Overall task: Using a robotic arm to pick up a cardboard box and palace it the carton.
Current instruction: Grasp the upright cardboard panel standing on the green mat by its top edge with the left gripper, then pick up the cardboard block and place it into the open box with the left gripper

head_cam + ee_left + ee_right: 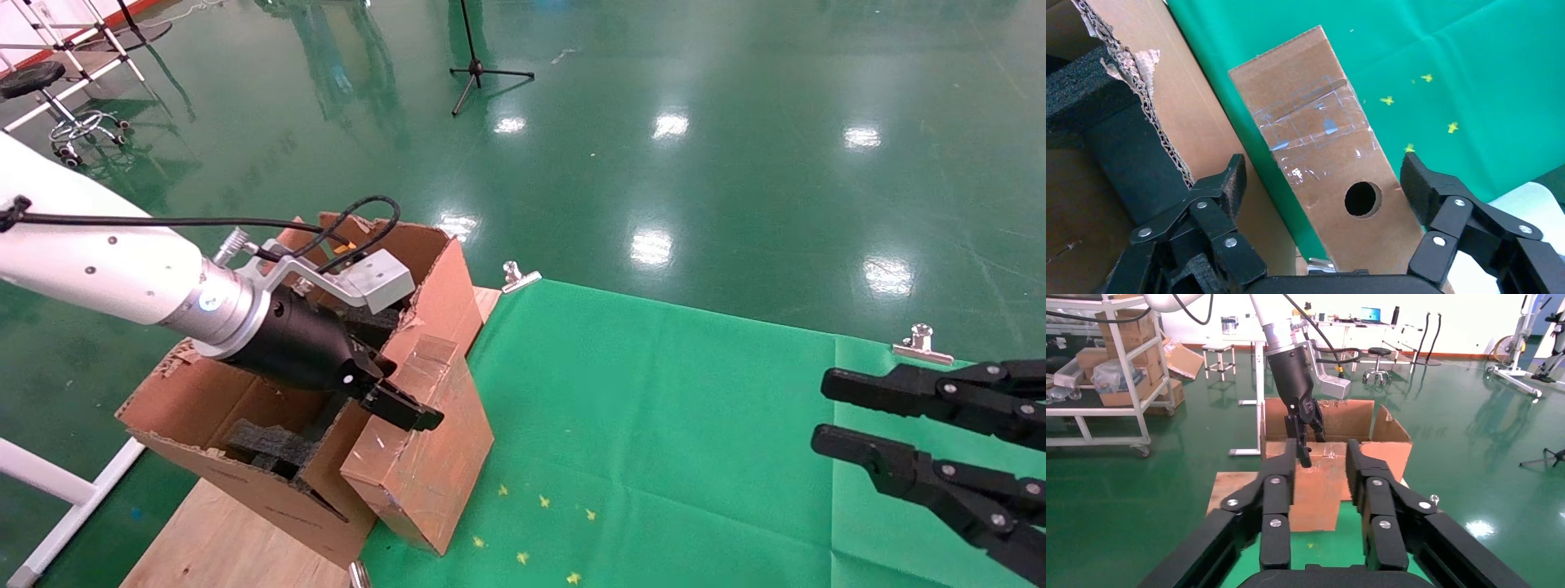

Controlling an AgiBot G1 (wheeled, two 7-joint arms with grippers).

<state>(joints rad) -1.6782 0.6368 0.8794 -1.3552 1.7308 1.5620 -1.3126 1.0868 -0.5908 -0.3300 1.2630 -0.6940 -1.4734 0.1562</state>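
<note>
- Where it stands beside the torn brown carton (245, 408), the small scuffed brown cardboard box (425, 433) is seen taped, with a round hole.
- Straddled by the released left hand (400, 392), its base is cut off; the right hand (825, 412) is parked, fingers apart.

The head camera looks forward and down. The left wrist camera sits close above the box (1324, 153). The right wrist camera faces it from afar.

cardboard box (425, 457): scuffed brown card, glossy tape; carton (245, 408): rough torn corrugated | floor (735, 122): glossy green
</note>
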